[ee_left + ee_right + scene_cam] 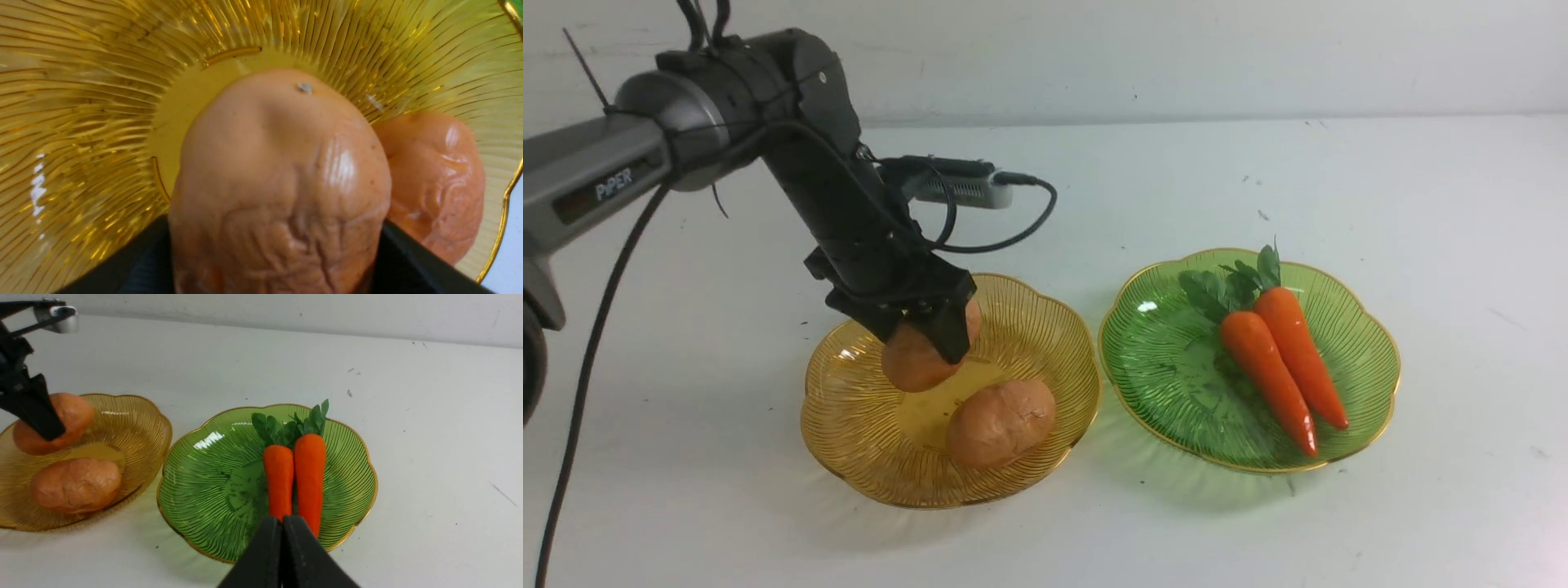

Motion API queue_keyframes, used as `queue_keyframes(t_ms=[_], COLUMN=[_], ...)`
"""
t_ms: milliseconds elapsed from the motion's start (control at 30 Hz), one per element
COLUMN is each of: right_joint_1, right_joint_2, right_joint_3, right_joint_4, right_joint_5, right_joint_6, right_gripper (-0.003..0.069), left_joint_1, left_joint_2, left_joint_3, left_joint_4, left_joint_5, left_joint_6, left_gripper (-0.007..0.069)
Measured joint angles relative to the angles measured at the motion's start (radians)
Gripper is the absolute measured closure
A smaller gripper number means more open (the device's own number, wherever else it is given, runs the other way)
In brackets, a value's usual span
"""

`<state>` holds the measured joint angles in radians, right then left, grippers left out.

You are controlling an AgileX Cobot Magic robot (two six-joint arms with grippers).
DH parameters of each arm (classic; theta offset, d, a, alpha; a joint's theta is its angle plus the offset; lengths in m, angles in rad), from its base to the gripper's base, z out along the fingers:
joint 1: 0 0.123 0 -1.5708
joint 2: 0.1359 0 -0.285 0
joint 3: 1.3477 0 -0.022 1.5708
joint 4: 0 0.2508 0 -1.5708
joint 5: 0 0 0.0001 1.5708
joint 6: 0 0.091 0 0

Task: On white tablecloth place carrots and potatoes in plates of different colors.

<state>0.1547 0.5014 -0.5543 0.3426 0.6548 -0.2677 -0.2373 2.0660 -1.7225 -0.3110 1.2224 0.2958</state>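
Observation:
My left gripper is opening around a tan potato, low over the middle of the amber-yellow plate. In the left wrist view this potato fills the frame between the black fingers. A second potato lies in the same plate, toward its front right. Two orange carrots lie side by side in the green plate, green tops pointing away. My right gripper is shut and empty, hovering near the green plate's front edge; it does not show in the front view.
Both plates sit side by side on the white tablecloth, which has a few dark specks. The left arm's camera box and looping cable hang over the amber plate's far side. A pale wall bounds the back.

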Motion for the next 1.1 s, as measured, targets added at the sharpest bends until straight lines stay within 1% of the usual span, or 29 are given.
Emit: queue_keyframes(t_ms=[167, 233, 267, 333, 400, 500, 600, 667, 700, 733, 767, 833, 967, 1000, 1033, 1100], right_joint_1=[0.000, 0.000, 0.000, 0.000, 0.000, 0.000, 0.000, 0.000, 0.000, 0.000, 0.000, 0.000, 0.000, 0.000, 0.000, 0.000], right_joint_2=[-0.010, -0.031, -0.034, -0.100, -0.161, -0.255, -0.382, -0.435, -0.444, -0.448, -0.448, -0.447, -0.446, -0.445, -0.441, -0.439], right_joint_3=[-0.118, -0.150, -0.150, -0.158, -0.157, -0.139, -0.069, 0.014, 0.053, 0.099, 0.120, 0.171, 0.231, 0.247, 0.262, 0.268], right_joint_4=[0.000, 0.000, 0.000, -0.001, -0.004, -0.010, -0.024, -0.015, -0.008, -0.002, 0.000, 0.004, 0.015, 0.021, 0.025, 0.029], right_joint_5=[0.247, 0.353, 0.363, 0.449, 0.479, 0.475, 0.403, 0.305, 0.253, 0.187, 0.154, 0.069, -0.049, -0.091, -0.142, -0.178], right_joint_6=[0.000, 0.000, 0.000, 0.000, 0.000, 0.000, 0.006, 0.012, 0.012, 0.010, 0.008, 0.003, -0.002, -0.004, -0.004, -0.004], right_gripper=[0.0674, 0.0674, 0.0674, 0.0674, 0.0674, 0.0674, 0.0674, 0.0674, 0.0674, 0.0674, 0.0674, 0.0674, 0.0674, 0.0674, 0.0674, 0.0674], left_joint_1=[0.000, 0.000, 0.000, 0.000, 0.000, 0.000, 0.000, 0.000, 0.000, 0.000, 0.000, 0.000, 0.000, 0.000, 0.000, 0.000], left_joint_2=[0.002, 0.002, 0.002, 0.002, 0.002, 0.002, 0.002, 0.002, 0.002, 0.002, 0.002, 0.002, 0.002, 0.002, 0.002, 0.002], left_joint_3=[-0.007, -0.018, -0.020, -0.047, -0.076, -0.118, -0.166, -0.190, -0.202, -0.211, -0.213, -0.218, -0.219, -0.220, -0.219, -0.219], left_joint_4=[0.025, 0.043, 0.047, 0.075, 0.087, 0.094, 0.095, 0.095, 0.095, 0.095, 0.095, 0.095, 0.096, 0.096, 0.096, 0.096], left_joint_5=[0.000, 0.000, 0.000, 0.000, 0.000, 0.000, 0.001, 0.002, 0.003, 0.003, 0.004, 0.004, 0.005, 0.005, 0.006, 0.006], left_joint_6=[0.002, 0.002, 0.002, -0.001, -0.008, -0.025, -0.032, -0.045, -0.059, -0.071, -0.074, -0.080, -0.082, -0.083, -0.083, -0.084], left_gripper=[0.0044, 0.0032, 0.0031, 0.0026, 0.0026, 0.0026, 0.0041, 0.0094, 0.0137, 0.0199, 0.0239, 0.0354, 0.0518, 0.0585, 0.0613, 0.0627])
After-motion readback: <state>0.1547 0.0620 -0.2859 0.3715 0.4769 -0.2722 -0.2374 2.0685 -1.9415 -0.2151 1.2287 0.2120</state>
